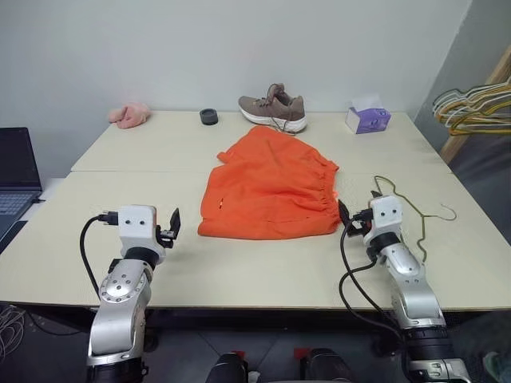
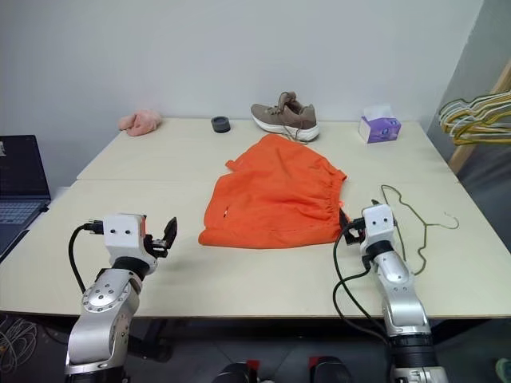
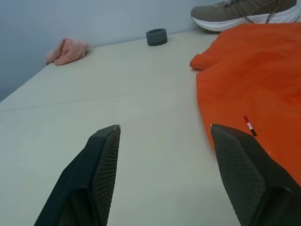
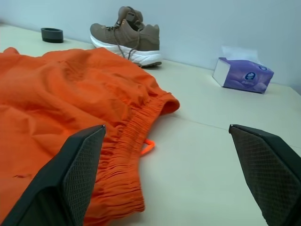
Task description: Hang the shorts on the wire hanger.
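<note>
Lying flat mid-desk (image 1: 120,159), the bright orange fabric shorts (image 1: 270,190) await grasping; both grippers, left (image 1: 169,227) and right (image 1: 346,219), hover with jaws spread, thin olive-gold wire hanger (image 1: 415,214) just beside the right; pinch the waistband squarely.

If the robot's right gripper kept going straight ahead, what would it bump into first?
Probably the shorts. The open right gripper points level along the table, with the gathered waistband ahead of one finger. The other finger faces bare table, with the tissue box far beyond.
</note>
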Motion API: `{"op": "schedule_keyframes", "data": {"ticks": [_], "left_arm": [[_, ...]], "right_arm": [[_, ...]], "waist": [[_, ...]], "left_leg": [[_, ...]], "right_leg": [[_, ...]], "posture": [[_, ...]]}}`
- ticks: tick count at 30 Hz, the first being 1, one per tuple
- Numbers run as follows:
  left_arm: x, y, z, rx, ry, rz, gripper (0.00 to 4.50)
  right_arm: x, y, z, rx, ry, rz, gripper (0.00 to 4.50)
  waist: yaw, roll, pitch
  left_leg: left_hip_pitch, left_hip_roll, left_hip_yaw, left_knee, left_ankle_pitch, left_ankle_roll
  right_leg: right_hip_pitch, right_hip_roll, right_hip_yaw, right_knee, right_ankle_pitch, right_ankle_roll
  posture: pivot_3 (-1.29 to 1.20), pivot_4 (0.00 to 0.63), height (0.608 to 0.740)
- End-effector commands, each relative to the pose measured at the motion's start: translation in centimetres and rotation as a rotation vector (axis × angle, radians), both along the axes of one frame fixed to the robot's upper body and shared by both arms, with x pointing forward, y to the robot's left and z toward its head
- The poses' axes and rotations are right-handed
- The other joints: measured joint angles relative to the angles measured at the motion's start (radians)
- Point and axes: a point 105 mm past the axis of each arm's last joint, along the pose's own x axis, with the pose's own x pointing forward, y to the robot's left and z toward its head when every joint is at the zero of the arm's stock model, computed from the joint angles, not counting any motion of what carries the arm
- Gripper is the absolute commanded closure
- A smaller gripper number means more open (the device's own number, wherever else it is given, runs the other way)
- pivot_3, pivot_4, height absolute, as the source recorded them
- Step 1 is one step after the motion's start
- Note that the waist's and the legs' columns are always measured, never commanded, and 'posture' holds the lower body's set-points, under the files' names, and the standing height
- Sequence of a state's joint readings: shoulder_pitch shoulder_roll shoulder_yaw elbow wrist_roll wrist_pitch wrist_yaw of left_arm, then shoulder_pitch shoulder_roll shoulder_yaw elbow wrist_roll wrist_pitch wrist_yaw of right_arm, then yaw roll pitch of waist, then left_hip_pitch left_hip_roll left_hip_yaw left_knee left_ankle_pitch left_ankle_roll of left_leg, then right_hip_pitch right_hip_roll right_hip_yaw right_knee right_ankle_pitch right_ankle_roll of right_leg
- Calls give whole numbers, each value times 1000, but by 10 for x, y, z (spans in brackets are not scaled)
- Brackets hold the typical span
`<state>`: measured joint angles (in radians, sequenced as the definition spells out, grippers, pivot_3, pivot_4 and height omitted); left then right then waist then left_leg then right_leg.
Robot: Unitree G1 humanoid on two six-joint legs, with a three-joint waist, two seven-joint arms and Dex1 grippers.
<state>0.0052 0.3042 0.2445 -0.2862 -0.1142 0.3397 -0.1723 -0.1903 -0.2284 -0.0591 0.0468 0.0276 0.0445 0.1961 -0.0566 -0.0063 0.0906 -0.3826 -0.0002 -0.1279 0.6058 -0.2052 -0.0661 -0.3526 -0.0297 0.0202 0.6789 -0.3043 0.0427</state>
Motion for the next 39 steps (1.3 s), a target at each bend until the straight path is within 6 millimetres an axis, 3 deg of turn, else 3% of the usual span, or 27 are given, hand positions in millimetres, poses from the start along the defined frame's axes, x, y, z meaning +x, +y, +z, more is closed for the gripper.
{"op": "schedule_keyframes", "data": {"ticks": [1,19,22,24,27,32,39], "left_arm": [[-1,-7,21,25,-87,-44,1285],[-5,-6,14,31,-68,-78,1285],[-7,-13,13,11,-71,-136,747],[-8,-20,10,15,-52,-183,148],[-8,-28,6,45,-28,-248,56],[-1,-37,-1,165,37,-374,56],[14,-45,-13,338,168,-643,56]], "right_arm": [[4,-1,17,13,-60,2,24],[2,6,16,28,-44,48,24],[2,6,17,26,-44,54,0],[2,6,17,23,-42,63,0],[1,7,17,26,-33,87,0],[-8,29,19,22,-8,266,0],[-53,78,19,-103,87,731,0]], "waist": [[0,0,0],[0,0,0],[-1,0,0],[-1,0,0],[-1,0,0],[-3,1,0],[-9,1,-1]], "left_leg": [[0,0,0,0,0,0],[0,0,1,0,0,0],[0,0,1,0,0,0],[0,1,1,0,0,0],[0,1,2,0,0,0],[0,1,2,0,0,0],[0,2,2,0,0,0]], "right_leg": [[0,0,0,0,0,0],[0,0,0,0,0,0],[0,0,0,0,0,0],[0,0,1,0,0,0],[0,0,1,0,0,0],[0,0,1,0,-2,-4],[0,1,0,0,-3,-4]], "posture": [[-34,8,740],[-46,11,740],[-52,11,740],[-58,12,740],[-64,11,740],[-72,10,740],[-98,11,740]]}}
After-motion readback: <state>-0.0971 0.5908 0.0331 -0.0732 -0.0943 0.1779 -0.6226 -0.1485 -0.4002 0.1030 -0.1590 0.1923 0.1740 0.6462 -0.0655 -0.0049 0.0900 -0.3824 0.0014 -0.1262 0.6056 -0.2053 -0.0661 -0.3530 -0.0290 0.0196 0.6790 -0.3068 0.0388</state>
